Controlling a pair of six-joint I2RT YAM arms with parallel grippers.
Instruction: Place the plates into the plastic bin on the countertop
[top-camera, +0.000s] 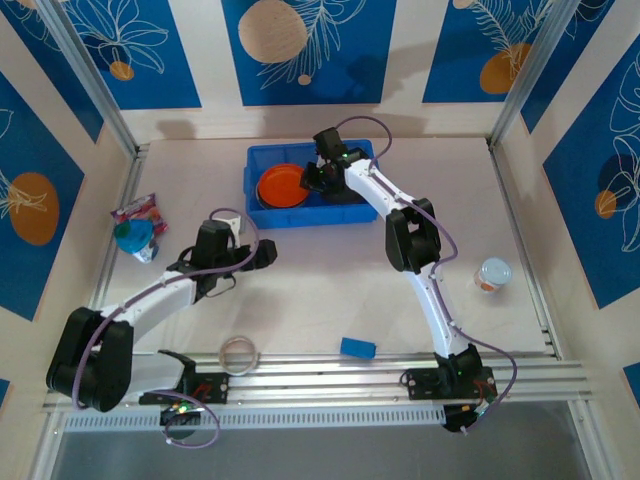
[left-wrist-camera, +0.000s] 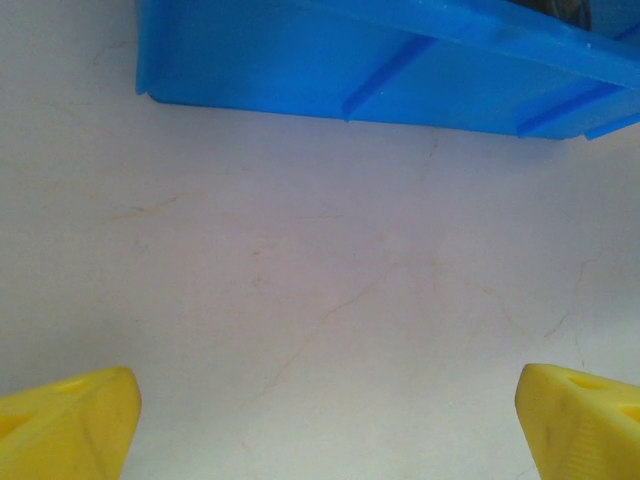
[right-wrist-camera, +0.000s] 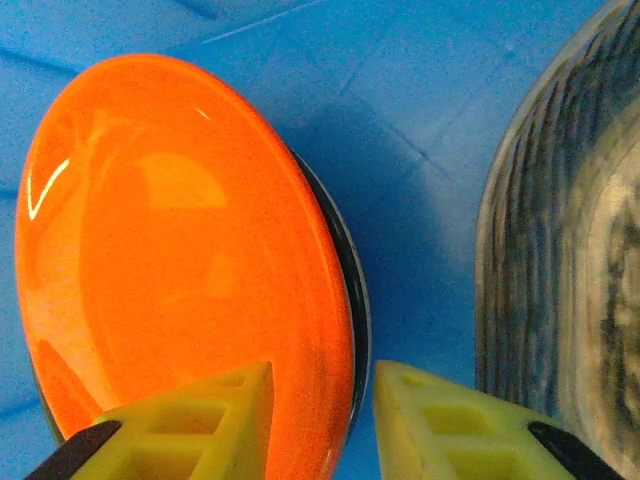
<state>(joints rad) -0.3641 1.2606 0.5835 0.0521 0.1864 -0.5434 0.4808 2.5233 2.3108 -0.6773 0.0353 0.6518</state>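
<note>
The blue plastic bin (top-camera: 262, 160) stands at the back middle of the countertop (top-camera: 330, 290). An orange plate (top-camera: 283, 186) lies in its left half. In the right wrist view the orange plate (right-wrist-camera: 170, 230) rests on a dark plate (right-wrist-camera: 358, 300), and a smoky translucent plate (right-wrist-camera: 560, 250) lies to the right on the bin floor (right-wrist-camera: 400, 100). My right gripper (right-wrist-camera: 322, 420) is open, its fingers straddling the orange plate's right rim. My left gripper (left-wrist-camera: 325, 430) is wide open over bare countertop, just short of the bin's near wall (left-wrist-camera: 400, 60).
A small blue block (top-camera: 357, 347) and a thin translucent ring (top-camera: 240, 353) lie near the front rail. A small cup (top-camera: 492, 273) stands at the right. A teal cup with a snack packet (top-camera: 135, 230) sits at the left edge.
</note>
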